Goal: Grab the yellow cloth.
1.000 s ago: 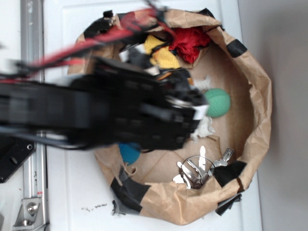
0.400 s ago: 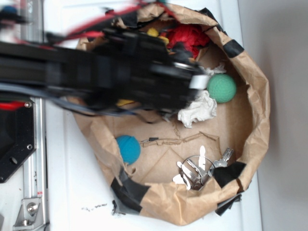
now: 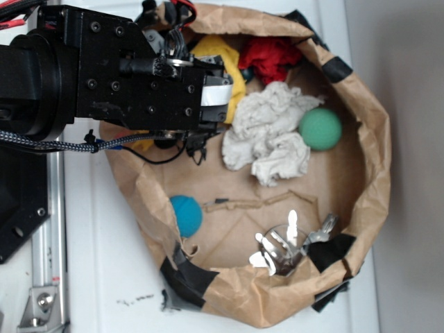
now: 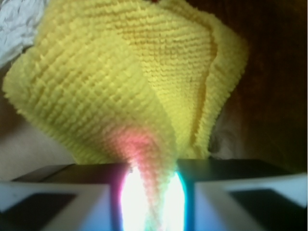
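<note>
**Yellow cloth pinched between the fingers**

Yellow cloth (image 4: 139, 82), seen in the wrist view bunched into folds and fanning out from the narrow gap between the two fingers (image 4: 53, 195); clamped there, with glare washing out the pinch point. Gripper (image 4: 151, 192) closed tight on the fabric. In the exterior view, only a strip of the yellow cloth (image 3: 225, 62) visible past the black arm (image 3: 104, 69), at the upper left inside the brown paper bin (image 3: 378, 146), just beside the red cloth (image 3: 270, 55). Gripper itself hidden under the arm in that view.

Elsewhere in the bin: grey-white rag (image 3: 267, 135) crumpled near the middle, touching the green ball (image 3: 320, 129) on its right; blue ball (image 3: 186, 214) low on the left; shiny metal object (image 3: 284, 246) near the bottom edge, well apart from the cloths.
</note>
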`<act>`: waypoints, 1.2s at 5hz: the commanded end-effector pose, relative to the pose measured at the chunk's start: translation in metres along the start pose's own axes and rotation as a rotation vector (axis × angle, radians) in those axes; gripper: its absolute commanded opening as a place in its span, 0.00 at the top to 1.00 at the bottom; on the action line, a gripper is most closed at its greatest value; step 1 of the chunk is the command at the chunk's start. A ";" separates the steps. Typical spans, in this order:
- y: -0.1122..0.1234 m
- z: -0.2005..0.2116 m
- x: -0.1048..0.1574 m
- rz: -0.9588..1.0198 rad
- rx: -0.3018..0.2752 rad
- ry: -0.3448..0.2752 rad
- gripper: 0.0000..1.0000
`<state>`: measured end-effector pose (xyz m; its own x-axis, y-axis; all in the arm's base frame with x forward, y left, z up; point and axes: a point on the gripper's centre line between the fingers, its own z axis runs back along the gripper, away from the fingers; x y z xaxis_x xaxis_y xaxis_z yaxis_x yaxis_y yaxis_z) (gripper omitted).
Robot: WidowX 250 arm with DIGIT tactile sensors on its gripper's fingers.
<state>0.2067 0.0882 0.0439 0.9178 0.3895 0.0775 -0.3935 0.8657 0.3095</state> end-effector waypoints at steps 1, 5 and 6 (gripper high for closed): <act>0.006 0.005 0.007 -0.018 0.027 -0.032 1.00; 0.002 0.120 0.017 -0.257 -0.010 -0.199 1.00; -0.001 0.167 0.020 -0.353 -0.146 -0.317 1.00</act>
<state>0.2339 0.0311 0.1873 0.9739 -0.0205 0.2260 -0.0345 0.9710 0.2366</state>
